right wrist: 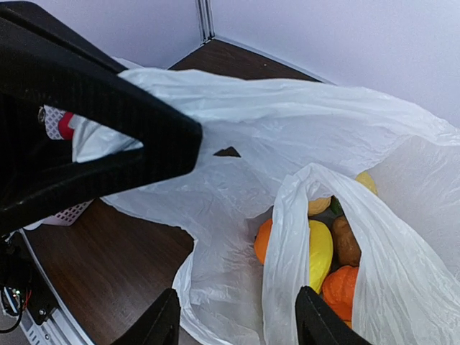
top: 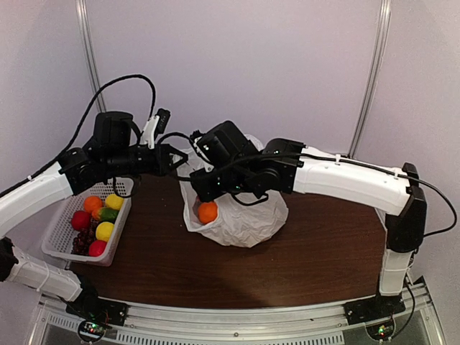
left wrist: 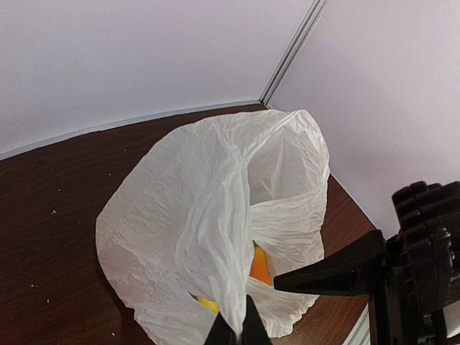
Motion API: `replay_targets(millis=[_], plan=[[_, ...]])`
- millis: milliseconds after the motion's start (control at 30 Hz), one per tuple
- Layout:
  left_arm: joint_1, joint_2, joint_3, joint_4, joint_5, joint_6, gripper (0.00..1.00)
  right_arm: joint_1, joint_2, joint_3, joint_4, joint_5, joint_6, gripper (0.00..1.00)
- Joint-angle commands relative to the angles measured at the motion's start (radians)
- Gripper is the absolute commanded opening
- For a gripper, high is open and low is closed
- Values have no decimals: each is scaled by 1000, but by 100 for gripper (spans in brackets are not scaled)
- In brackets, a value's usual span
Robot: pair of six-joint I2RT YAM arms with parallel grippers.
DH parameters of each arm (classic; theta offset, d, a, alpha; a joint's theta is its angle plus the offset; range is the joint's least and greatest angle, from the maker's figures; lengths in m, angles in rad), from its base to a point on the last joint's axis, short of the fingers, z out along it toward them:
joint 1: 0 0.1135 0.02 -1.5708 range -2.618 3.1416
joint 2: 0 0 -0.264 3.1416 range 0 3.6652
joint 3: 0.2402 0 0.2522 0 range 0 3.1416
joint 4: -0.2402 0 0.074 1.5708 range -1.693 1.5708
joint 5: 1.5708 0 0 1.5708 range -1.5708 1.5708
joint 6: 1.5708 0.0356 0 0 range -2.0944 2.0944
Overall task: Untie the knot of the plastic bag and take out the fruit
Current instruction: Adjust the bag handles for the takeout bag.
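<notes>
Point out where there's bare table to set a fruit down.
Widest bare patch: table right of the bag, up to the right arm. Also the front strip between bag and near edge, and the gap between bag and basket. Crowded: inside the basket, and above the bag.

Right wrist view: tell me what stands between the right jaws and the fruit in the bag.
A loose band of the plastic bag hangs across its mouth, between the open right jaws and the fruit. On either side of the band the fruit shows uncovered.
</notes>
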Motion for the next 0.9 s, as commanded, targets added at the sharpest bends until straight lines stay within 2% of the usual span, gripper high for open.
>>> replay_targets(millis=[0, 267, 300, 433, 533, 700, 867], plan=[[7, -26, -16, 44, 14, -12, 0, -15, 50, 38, -70, 55, -29, 55], [6, -32, -18, 46, 16, -19, 0, -38, 124, 71, -61, 59, -45, 47], [6, -32, -18, 45, 17, -19, 0, -40, 130, 76, -57, 64, -46, 43], [6, -37, -21, 38, -3, -16, 0, -40, 130, 83, -37, 74, -46, 16], [13, -39, -27, 32, -23, -20, 0, -39, 106, 68, -17, 74, -45, 1], [38, -36, -41, 37, -26, -36, 0, -39, 7, -27, 37, 45, -44, 0], [84, -22, -52, 47, -28, -43, 0, -34, -173, -220, 126, -40, -30, 0]])
